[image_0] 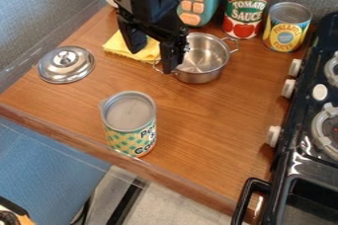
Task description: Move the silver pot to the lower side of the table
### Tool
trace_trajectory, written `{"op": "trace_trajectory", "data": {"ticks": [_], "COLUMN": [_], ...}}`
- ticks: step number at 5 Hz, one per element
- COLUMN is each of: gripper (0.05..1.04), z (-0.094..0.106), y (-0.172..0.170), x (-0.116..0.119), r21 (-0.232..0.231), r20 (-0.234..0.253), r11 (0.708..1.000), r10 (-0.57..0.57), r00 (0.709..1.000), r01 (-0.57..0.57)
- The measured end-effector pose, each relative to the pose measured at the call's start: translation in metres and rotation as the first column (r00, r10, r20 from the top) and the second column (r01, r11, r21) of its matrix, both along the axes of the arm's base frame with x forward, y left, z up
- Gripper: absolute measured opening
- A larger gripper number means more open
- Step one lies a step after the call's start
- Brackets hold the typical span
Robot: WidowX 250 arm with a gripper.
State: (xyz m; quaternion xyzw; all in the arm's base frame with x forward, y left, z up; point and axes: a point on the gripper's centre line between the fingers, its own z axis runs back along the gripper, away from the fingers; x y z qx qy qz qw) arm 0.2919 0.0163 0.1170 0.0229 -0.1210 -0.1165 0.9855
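Camera view, pincer (153, 61): hangs spread by the left side of the silver pot (210, 60); cannot tell whether touching.
Wall grip: may miss or only clip the rim on closing, being set too far left; may then nudge instead of lift.
Left loop handle (157, 65): could snag during closing, lying right beside the pincer.
Yellow cloth (135, 50): could get pinched or dragged along, being so near.
Carry: might slip or swing, given smooth metal and a hold on one side.
Set-down: could knock the patterned can (131, 125) if steered too far left, or overhang the lower edge of the tabletop (204, 120) if taken too far.
Silver pot, place: stands upright toward the back, below the tomato can (245, 9).
Silver pot, look: round, shiny, shallow, lidless, with small wire loops at opposite sides.
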Motion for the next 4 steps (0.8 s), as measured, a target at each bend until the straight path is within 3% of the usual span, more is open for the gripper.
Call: {"op": "trace_trajectory", "data": {"ticks": [1, 2, 4], "gripper": [1.001, 1.001, 1.001], "z": [-0.008, -0.019, -0.041], "y": [-0.001, -0.016, -0.042], "x": [0.000, 0.026, 0.070], "r21": [-0.009, -0.063, -0.088], "r20": [-0.027, -0.023, 0.009], "r11": [1.000, 0.998, 0.996], "r10": [0.006, 0.017, -0.010], "r00": [1.000, 1.000, 1.000], "r01": [-0.006, -0.018, 0.011]}}
